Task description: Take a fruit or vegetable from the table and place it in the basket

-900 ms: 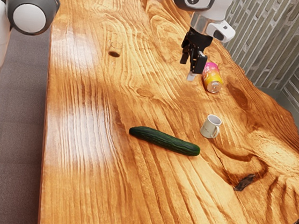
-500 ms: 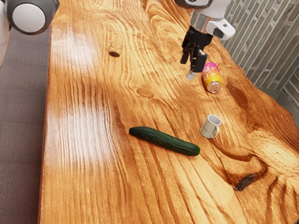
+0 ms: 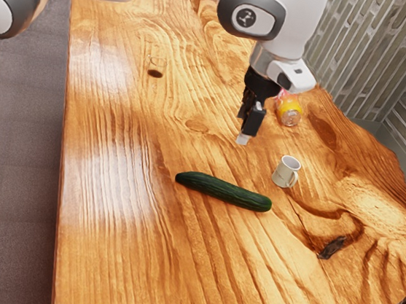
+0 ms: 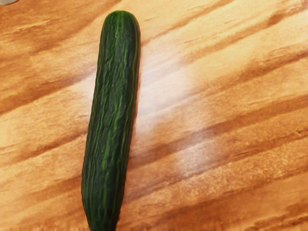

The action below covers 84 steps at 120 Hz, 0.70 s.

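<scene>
Wooden tabletop (image 3: pixel 117 260) beneath a cucumber (image 3: pixel 224 191), a can (image 3: pixel 290 112) partly hidden behind the claw (image 3: pixel 244 129), its open or closed state indiscernible.

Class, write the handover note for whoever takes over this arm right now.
Gripper: raised above the table, holding nothing.
Job's things: the cucumber lies on the table, one end near the white mug. I cannot tell where the basket is.
Done: no pick or placement yet.
Left: grasp the cucumber, lift it, find the basket and put it in.
</scene>
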Tool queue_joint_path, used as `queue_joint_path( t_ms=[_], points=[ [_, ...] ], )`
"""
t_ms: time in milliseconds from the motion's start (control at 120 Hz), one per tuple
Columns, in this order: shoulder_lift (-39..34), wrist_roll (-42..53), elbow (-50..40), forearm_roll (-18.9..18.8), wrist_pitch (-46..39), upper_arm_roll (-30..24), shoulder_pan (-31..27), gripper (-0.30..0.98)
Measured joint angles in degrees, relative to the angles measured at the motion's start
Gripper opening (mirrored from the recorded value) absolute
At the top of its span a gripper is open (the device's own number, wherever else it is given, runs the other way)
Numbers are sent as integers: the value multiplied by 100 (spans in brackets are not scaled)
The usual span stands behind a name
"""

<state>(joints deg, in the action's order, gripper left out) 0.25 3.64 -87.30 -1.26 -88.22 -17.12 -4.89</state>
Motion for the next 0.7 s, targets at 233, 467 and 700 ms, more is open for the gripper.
queue_joint_path(
  t_ms=[233, 467, 700],
  points=[
    [-372, 11, -1419, 49, -441, -77, 36, 69],
    [-295, 4, -1743, 75, -873, 7, 70, 69],
    [-176, 72, -1699, -78, -1023, 295, -329, 69]
  ],
)
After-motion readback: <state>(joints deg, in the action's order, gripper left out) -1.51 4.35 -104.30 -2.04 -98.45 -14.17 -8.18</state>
